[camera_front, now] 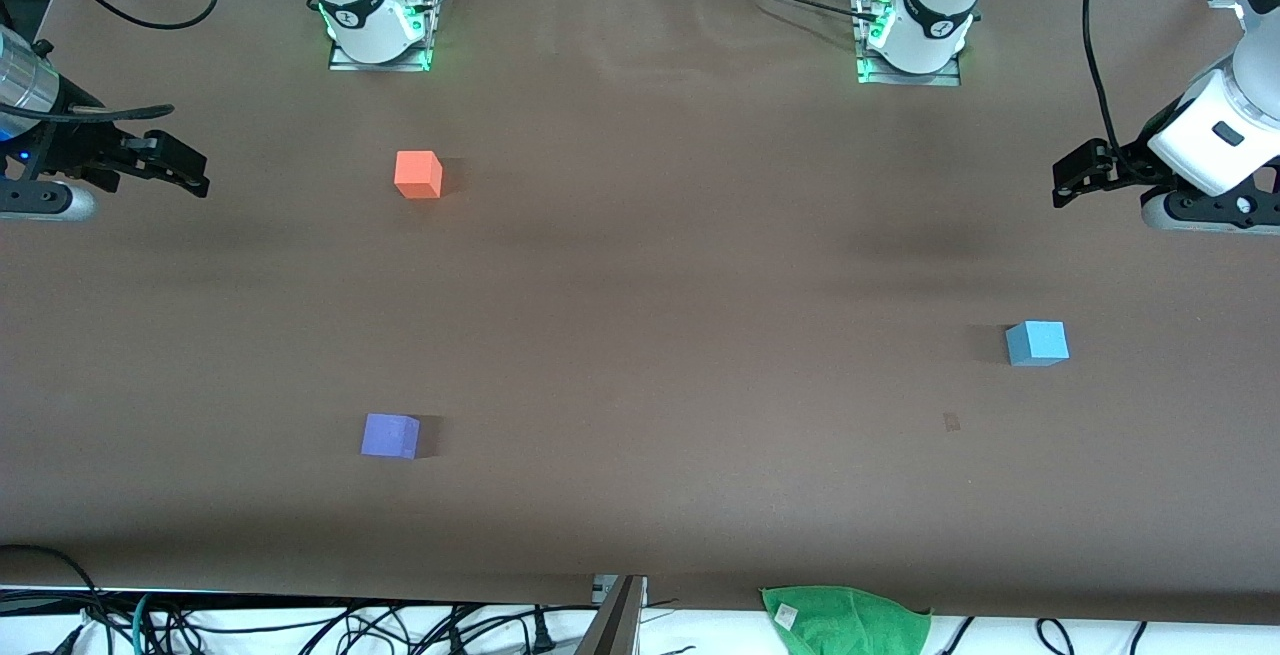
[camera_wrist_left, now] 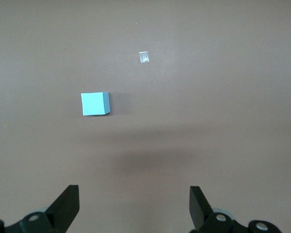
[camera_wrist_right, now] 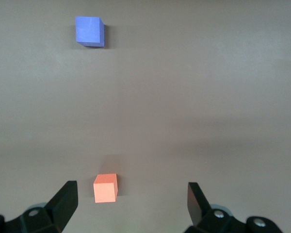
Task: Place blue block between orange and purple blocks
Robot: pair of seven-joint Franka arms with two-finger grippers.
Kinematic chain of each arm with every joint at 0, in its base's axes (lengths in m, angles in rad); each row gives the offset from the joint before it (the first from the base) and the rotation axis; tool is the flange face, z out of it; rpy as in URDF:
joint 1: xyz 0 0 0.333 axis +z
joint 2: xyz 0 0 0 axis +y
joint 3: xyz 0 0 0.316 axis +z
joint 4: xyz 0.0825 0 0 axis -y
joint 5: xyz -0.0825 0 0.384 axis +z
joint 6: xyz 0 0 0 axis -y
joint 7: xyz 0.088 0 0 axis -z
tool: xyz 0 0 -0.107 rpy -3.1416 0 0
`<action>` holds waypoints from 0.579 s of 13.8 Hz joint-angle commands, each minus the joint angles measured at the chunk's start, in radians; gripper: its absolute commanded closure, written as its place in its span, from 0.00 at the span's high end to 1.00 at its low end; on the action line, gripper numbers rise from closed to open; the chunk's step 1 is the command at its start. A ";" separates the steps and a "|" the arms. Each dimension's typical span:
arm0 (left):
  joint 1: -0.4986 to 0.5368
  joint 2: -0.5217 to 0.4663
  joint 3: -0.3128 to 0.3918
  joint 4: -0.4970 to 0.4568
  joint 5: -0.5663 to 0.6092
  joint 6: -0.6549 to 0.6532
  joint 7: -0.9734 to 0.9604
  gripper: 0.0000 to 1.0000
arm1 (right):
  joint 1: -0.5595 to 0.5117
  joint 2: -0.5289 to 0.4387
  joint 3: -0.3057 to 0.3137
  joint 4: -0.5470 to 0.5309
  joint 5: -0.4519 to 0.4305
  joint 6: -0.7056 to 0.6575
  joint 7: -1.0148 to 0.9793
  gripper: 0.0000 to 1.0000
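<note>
The light blue block [camera_front: 1037, 343] sits on the brown table toward the left arm's end; it also shows in the left wrist view [camera_wrist_left: 95, 104]. The orange block [camera_front: 418, 174] sits toward the right arm's end, near the robots' bases. The purple block [camera_front: 390, 435] lies nearer to the front camera than the orange one. Both show in the right wrist view, the orange block [camera_wrist_right: 105, 188] and the purple block [camera_wrist_right: 89, 31]. My left gripper [camera_front: 1068, 181] is open and empty, up above the table's left-arm end [camera_wrist_left: 134, 206]. My right gripper [camera_front: 190, 167] is open and empty at the right-arm end [camera_wrist_right: 132, 204].
A green cloth [camera_front: 845, 620] hangs at the table's edge nearest the front camera. A small pale tape mark [camera_front: 951, 422] lies on the table near the blue block; it also shows in the left wrist view [camera_wrist_left: 143, 57]. Cables run along the front edge.
</note>
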 commanded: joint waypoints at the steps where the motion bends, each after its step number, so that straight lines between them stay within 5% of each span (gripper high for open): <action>1: 0.002 -0.006 -0.003 0.004 0.016 -0.012 0.020 1.00 | -0.009 0.006 0.003 0.022 0.017 -0.005 -0.015 1.00; 8: 0.001 -0.005 -0.003 0.004 0.016 -0.014 0.017 1.00 | -0.009 0.006 0.003 0.022 0.017 -0.005 -0.015 1.00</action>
